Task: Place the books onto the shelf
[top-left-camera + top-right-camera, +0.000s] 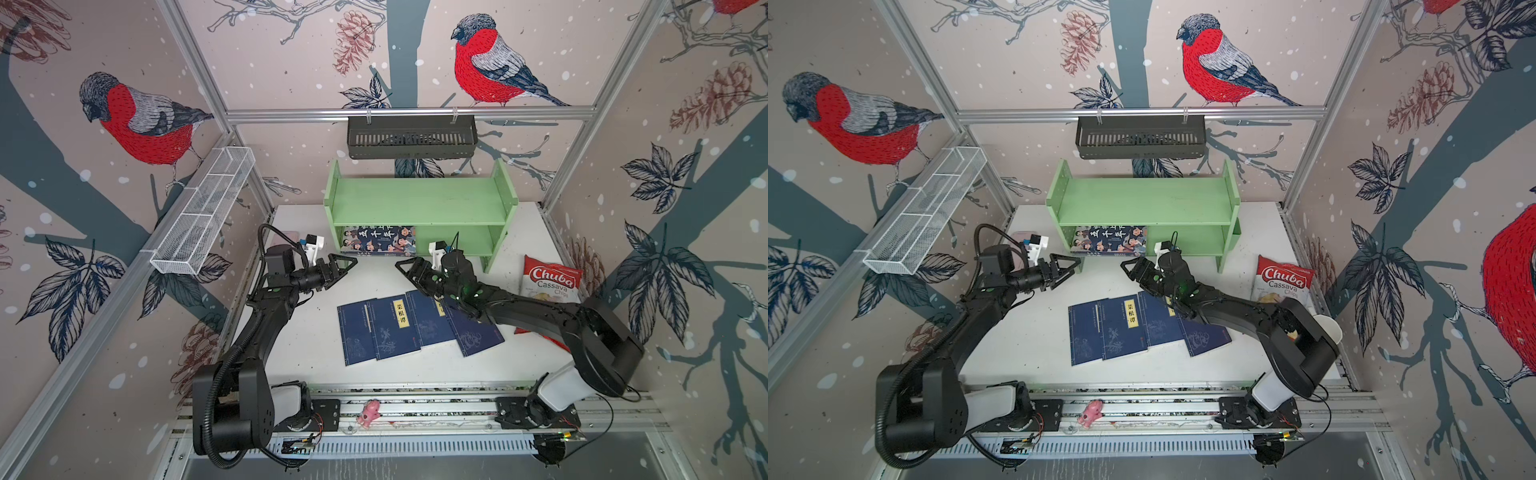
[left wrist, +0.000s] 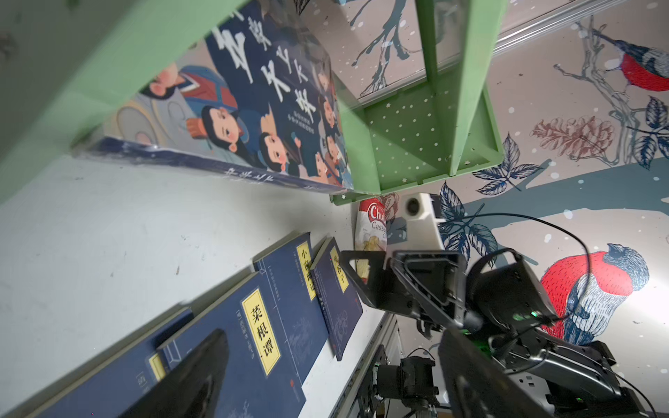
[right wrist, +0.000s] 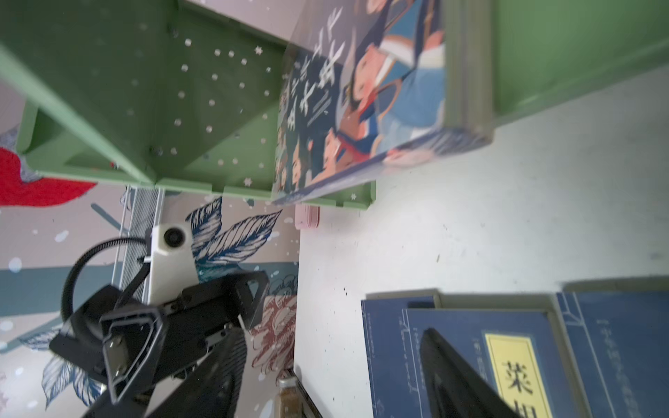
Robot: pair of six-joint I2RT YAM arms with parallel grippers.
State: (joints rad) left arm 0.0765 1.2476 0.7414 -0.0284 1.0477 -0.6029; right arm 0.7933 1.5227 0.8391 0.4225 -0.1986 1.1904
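Cartoon book (image 1: 378,240): shelf (image 1: 419,203), lower tier, left end.
Navy books (image 1: 390,332): four, overlapping on table (image 1: 316,332).
Left gripper (image 1: 347,268): jaws apart, empty.
Right gripper (image 1: 405,272): jaws apart, empty, above navy books.

chip bag (image 1: 550,282): "Chuba Cassava Chips" | navy book (image 1: 390,338), yellow label (image 1: 400,312): "菜根谭" | cartoon book (image 1: 380,241): "五千年"

Robot test booth, aluminium frame (image 1: 291,115), bird-print walls (image 1: 266,50)
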